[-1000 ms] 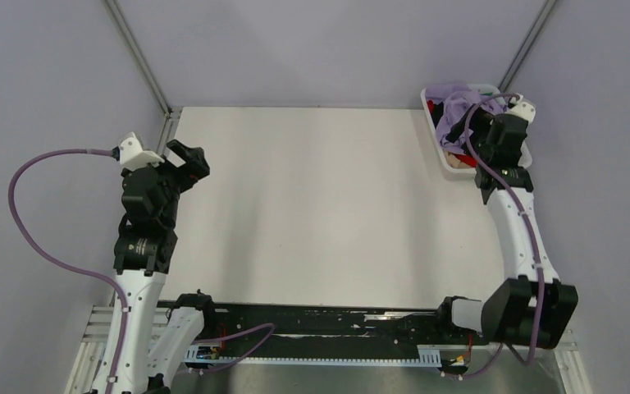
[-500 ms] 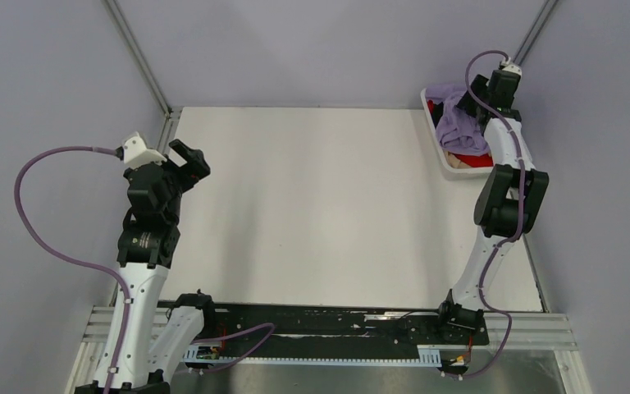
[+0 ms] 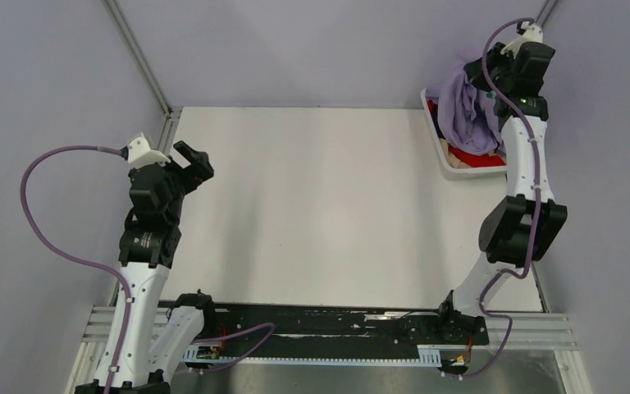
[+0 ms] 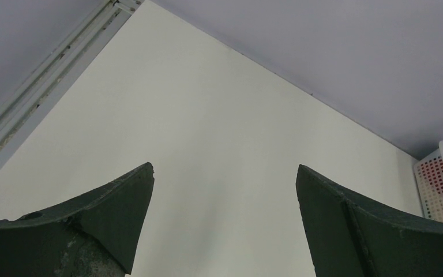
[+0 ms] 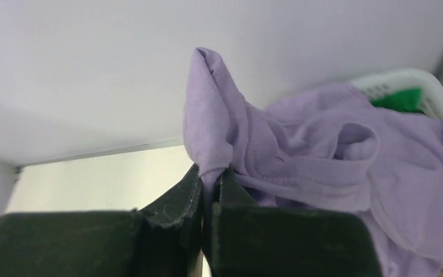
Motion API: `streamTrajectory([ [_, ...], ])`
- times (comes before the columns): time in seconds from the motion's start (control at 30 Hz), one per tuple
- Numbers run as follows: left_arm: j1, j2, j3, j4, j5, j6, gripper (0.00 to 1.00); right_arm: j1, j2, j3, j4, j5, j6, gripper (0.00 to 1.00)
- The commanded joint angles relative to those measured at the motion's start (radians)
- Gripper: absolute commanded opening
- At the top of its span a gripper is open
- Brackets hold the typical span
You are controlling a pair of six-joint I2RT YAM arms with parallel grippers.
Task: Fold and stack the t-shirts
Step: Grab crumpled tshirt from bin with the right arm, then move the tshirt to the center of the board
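Note:
The lavender-purple t-shirt [image 3: 464,111] hangs bunched above the white basket [image 3: 438,144] at the table's far right corner. My right gripper [image 3: 482,79] is raised over the basket and shut on a fold of it. In the right wrist view the cloth [image 5: 300,150] is pinched between the fingers [image 5: 210,173]. Under it, a red t-shirt [image 3: 476,155] and a beige one [image 3: 458,165] lie in the basket, and a green one [image 5: 406,99] shows at the rim. My left gripper [image 3: 194,162] hovers open over the table's left side, its fingers [image 4: 225,170] wide apart with nothing between them.
The white table [image 3: 320,205] stretches between the arms. The basket [image 4: 436,184] shows at the right edge of the left wrist view. Grey walls and metal frame posts [image 3: 135,53] close in the back and sides.
My right gripper closed on the lavender t-shirt and rose, lifting it partly out of the basket. The left arm barely moved.

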Motion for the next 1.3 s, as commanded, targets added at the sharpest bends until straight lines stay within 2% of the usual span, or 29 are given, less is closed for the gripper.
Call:
streamTrajectory([
  [0.0, 0.006, -0.009, -0.021, 0.01, 0.038, -0.024, 1.0, 0.073, -0.259, -0.038, 0.091, -0.311, 0.021, 0.0],
  [0.07, 0.005, -0.011, -0.026, 0.01, 0.049, -0.026, 1.0, 0.123, -0.31, -0.039, 0.098, -0.386, 0.031, 0.0],
  [0.2, 0.005, -0.009, -0.035, 0.006, 0.069, -0.038, 1.0, 0.267, -0.359, -0.002, 0.128, -0.434, 0.029, 0.0],
  [0.4, 0.005, -0.009, -0.04, -0.017, 0.094, -0.056, 1.0, 0.444, -0.312, 0.136, 0.162, -0.485, 0.076, 0.0],
  [0.5, 0.006, -0.008, -0.035, -0.04, 0.092, -0.068, 1.0, 0.5, -0.287, 0.177, 0.188, -0.48, 0.095, 0.0],
  [0.63, 0.006, -0.008, -0.026, -0.076, 0.08, -0.079, 1.0, 0.514, -0.293, 0.16, 0.21, -0.478, 0.126, 0.0],
  [0.73, 0.006, -0.008, -0.026, -0.096, 0.07, -0.086, 1.0, 0.514, -0.358, 0.016, 0.212, -0.431, 0.1, 0.0],
  [0.8, 0.005, -0.004, -0.03, -0.102, 0.071, -0.091, 1.0, 0.511, -0.433, -0.139, 0.211, -0.356, 0.069, 0.0],
  [0.97, 0.005, 0.028, -0.048, -0.108, 0.098, -0.105, 1.0, 0.458, -0.65, -0.612, 0.192, -0.037, 0.11, 0.0],
  [1.07, 0.005, 0.076, -0.057, -0.121, 0.15, -0.105, 1.0, 0.417, -0.711, -0.85, 0.106, 0.233, 0.154, 0.0],
  [1.13, 0.005, 0.116, -0.062, -0.121, 0.198, -0.104, 1.0, 0.364, -0.702, -0.939, 0.031, 0.364, 0.194, 0.07],
  [1.17, 0.005, 0.151, -0.063, -0.128, 0.228, -0.105, 1.0, 0.329, -0.689, -0.964, 0.004, 0.376, 0.209, 0.14],
  [1.2, 0.005, 0.169, -0.058, -0.135, 0.244, -0.104, 1.0, 0.301, -0.677, -0.979, -0.021, 0.377, 0.224, 0.26],
  [1.27, 0.006, 0.233, -0.048, -0.149, 0.311, -0.1, 1.0, 0.262, -0.657, -0.982, -0.047, 0.371, 0.214, 0.72],
])
